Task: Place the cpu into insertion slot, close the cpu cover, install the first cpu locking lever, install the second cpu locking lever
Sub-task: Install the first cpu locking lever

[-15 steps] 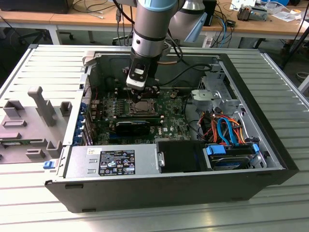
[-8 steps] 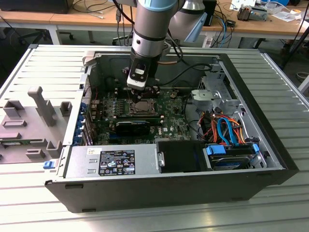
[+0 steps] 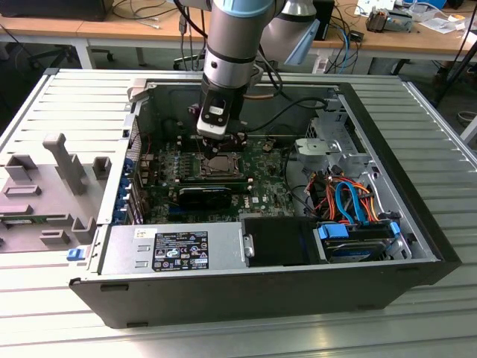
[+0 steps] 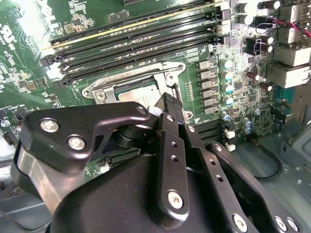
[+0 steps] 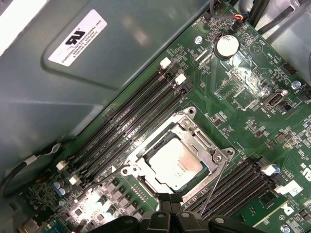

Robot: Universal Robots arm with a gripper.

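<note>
one black case (image 3: 246, 294) lies open on the ribbed worktop (image 3: 417, 328) in the exterior view, the end effector (image 3: 221, 144) low inside. in the first wrist view the silvery square cpu (image 5: 175, 165) sits flat in the insertion slot (image 5: 147, 180), framed by the lowered steel cpu cover (image 5: 201, 138); dark fingertips (image 5: 164, 204) meet beside it, gripping nothing.
</note>
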